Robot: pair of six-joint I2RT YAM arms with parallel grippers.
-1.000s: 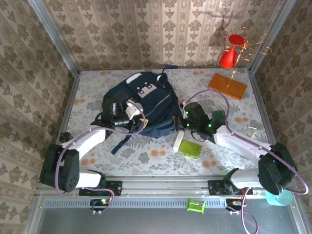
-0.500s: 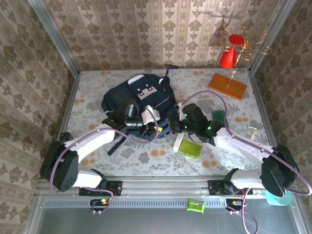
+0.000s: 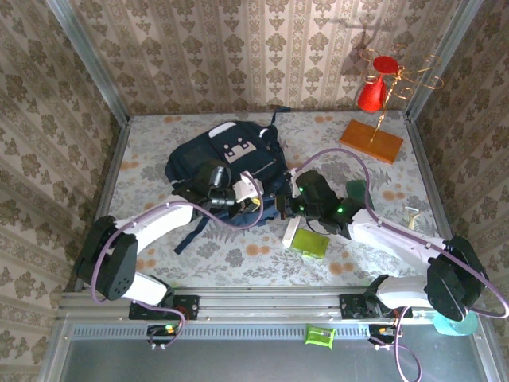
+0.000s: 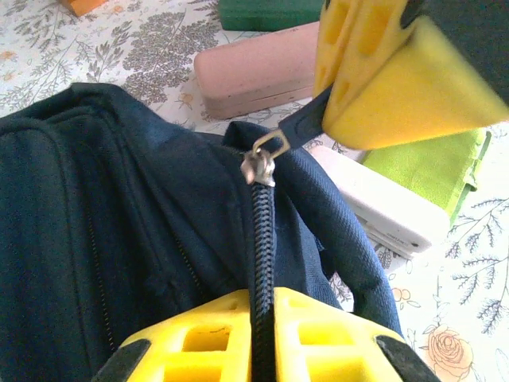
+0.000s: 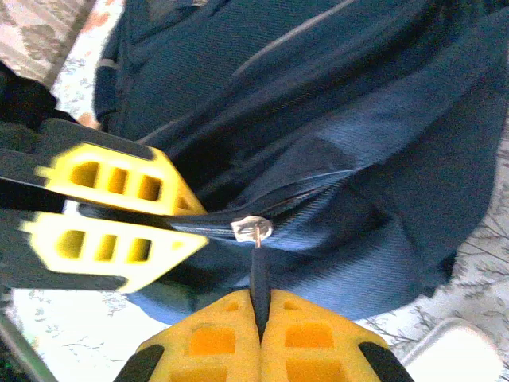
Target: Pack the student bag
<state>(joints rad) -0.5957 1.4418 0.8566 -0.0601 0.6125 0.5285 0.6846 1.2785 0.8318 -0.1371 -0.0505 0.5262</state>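
**Top external:** the student bag (image 3: 215, 155) lies on the tabletop (image 3: 238, 255) left of centre. Both arms meet at its lower right edge, with the left jaws left of the right jaws and almost touching. Neither arm is nearer than the other, as both are already on the bag.

**Left wrist:** the zip line (image 4: 262, 239) runs straight up the frame from between the left pads (image 4: 199, 338). These are closed on the bag's seam at the bottom edge. The line ends at the silver slider (image 4: 258, 165). From there the dark pull tab (image 4: 306, 123) slants to the upper right into the right pads (image 4: 398, 72), which are shut on it.

**Right wrist:** the right pads (image 5: 215, 342) are pressed together on the pull tab at bottom centre. The slider sits just above them, and the left pads (image 5: 111, 183) clamp the zip line at middle left.

The slider therefore lies between the two grips. Any pull will probably have to follow the zip's long axis, with the left jaws anchoring the fabric.
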